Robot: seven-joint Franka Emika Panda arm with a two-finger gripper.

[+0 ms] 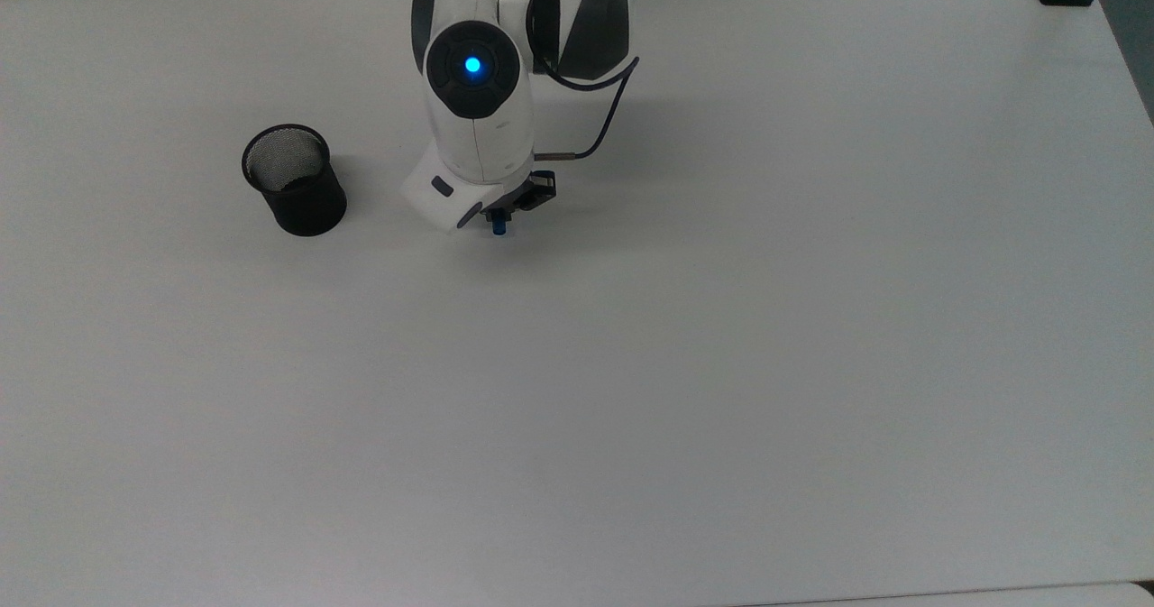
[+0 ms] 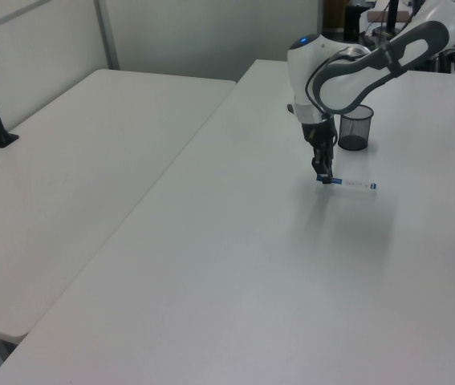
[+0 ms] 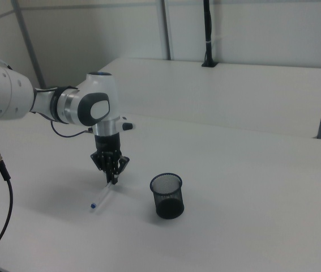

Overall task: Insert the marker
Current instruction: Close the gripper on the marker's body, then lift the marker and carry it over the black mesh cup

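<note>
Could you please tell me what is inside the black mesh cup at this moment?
The black mesh cup looks empty: the top view shows bare mesh down its inner wall. Its near wall hides part of the bottom. The marker is outside, one end at the gripper.

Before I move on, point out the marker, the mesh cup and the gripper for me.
marker (image 2: 355, 185): left view, on the white barrel.
mesh cup (image 3: 168, 199): right view, on its black side wall.
gripper (image 3: 114, 180): right view, between the fingertips, at the marker's end.
</note>
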